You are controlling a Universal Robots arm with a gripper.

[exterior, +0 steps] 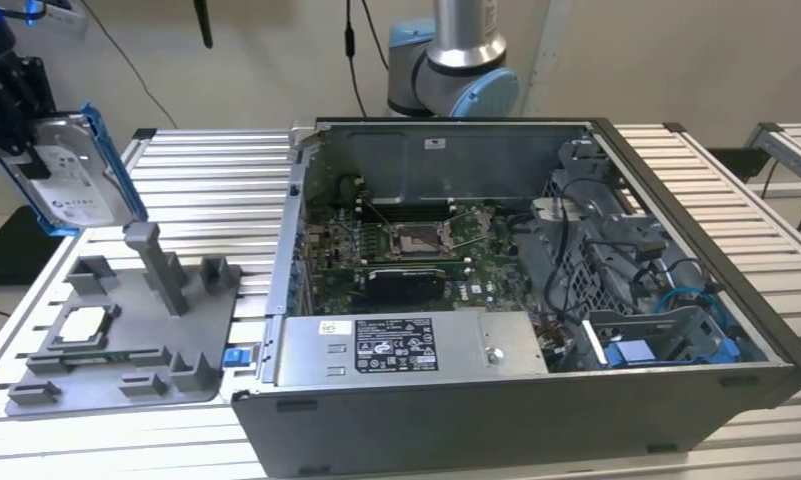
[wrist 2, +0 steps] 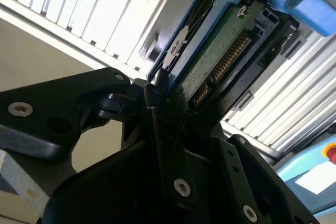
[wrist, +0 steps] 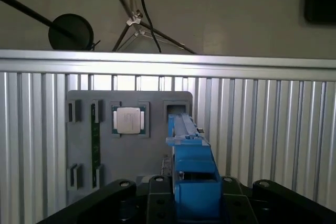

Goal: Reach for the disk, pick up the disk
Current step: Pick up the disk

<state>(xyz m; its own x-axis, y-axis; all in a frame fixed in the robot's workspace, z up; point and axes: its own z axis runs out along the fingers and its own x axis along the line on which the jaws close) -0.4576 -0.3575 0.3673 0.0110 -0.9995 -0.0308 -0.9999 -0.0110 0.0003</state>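
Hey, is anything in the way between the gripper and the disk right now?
Nothing visible. The gripper is shut on the disk and holds it up off the table.

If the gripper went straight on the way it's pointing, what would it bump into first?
Probably the grey tray, near the empty slot beside the chip. The gripper, shut on the disk, points down at it, though depth is hard to judge.
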